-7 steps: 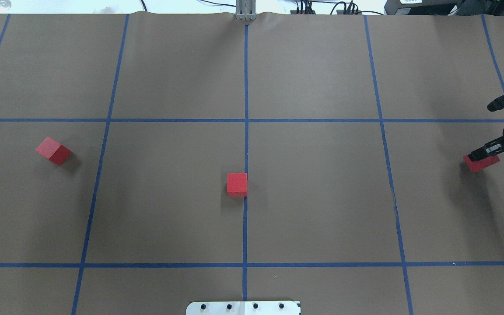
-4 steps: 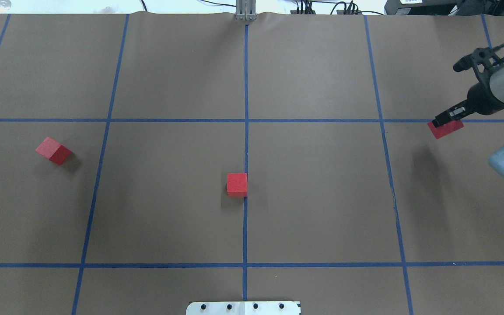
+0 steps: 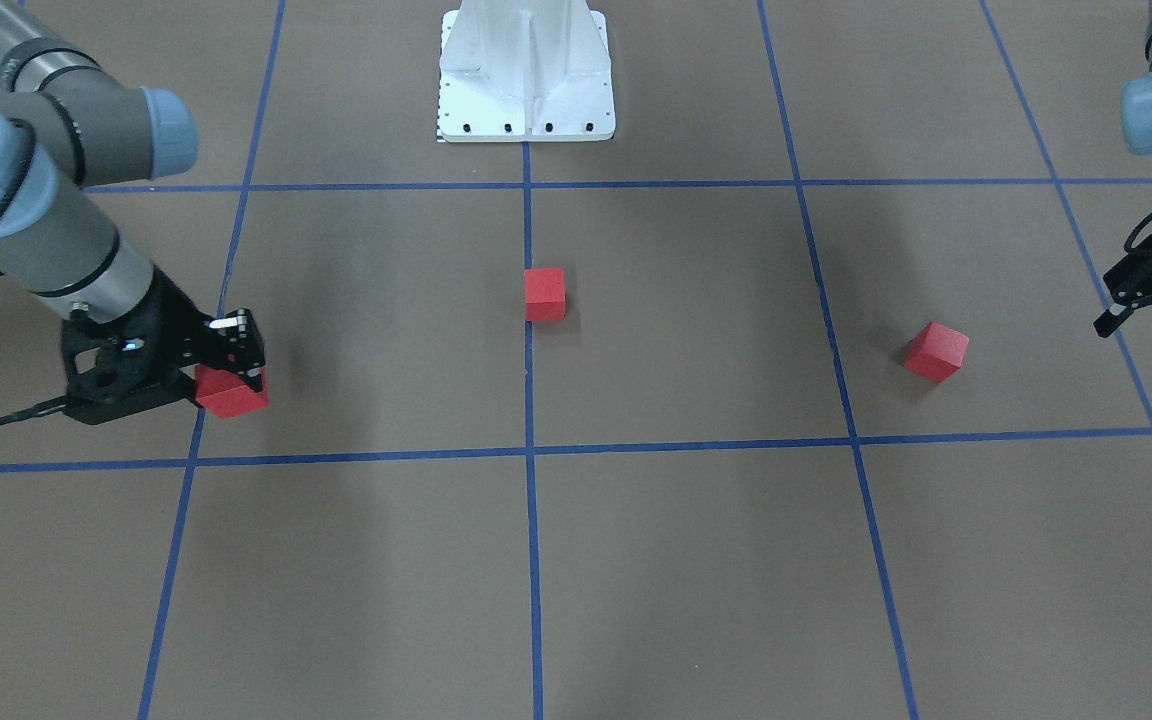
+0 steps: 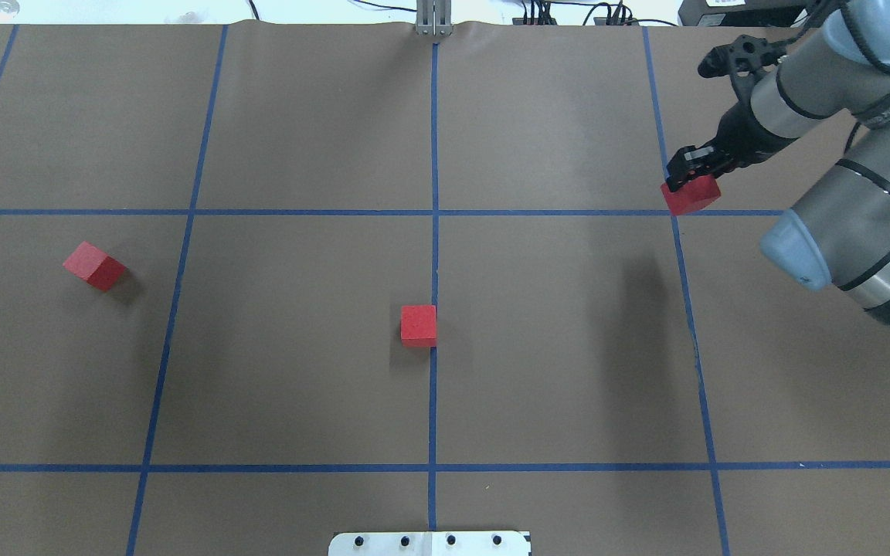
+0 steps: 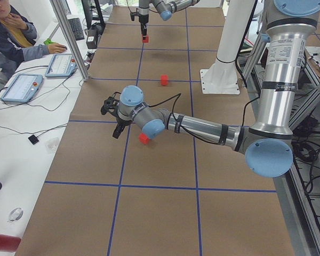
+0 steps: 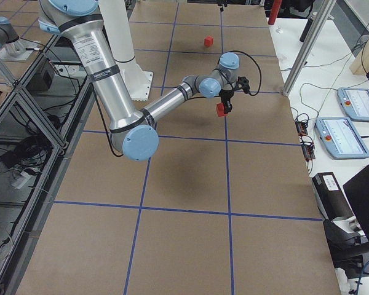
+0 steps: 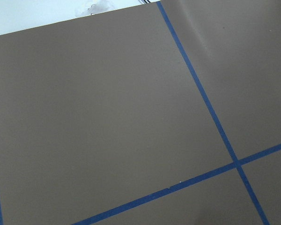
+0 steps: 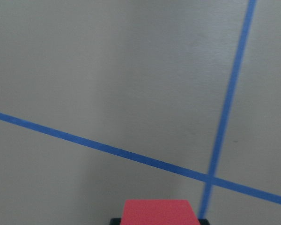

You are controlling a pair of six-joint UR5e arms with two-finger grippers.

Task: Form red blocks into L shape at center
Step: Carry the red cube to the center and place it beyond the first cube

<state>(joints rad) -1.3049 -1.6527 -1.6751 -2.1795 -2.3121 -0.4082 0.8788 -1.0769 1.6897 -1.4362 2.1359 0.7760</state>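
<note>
The right gripper [image 4: 692,181] has its jaws pinching one red cube, the held block [image 4: 691,196], raised off the tabletop [image 4: 553,386]. Its shadow [image 4: 638,286] falls apart from it on the brown paper. In the overhead view the held block hangs well to the robot's right of the center block [image 4: 419,324] and farther from the base [image 4: 429,543], over a crossing of the tape lines [image 4: 553,212]. The right wrist view shows the held block's face at the lower edge, with a tape crossing just beside it.

The center block lies flat and square to the grid. Its edge touches the middle line [image 4: 434,255], and it lies on the robot's left side of that line. The third block [image 4: 95,266] rests on the tabletop well to the robot's left of the center block, turned at an angle to the grid, with no gripper on it.

The left gripper [image 3: 1151,338] hovers farther to the left of the center block than the third block does, well apart from both, with its jaws spread and empty. Its wrist view shows only brown paper, tape and a strip of white table beyond the paper's edge.
</note>
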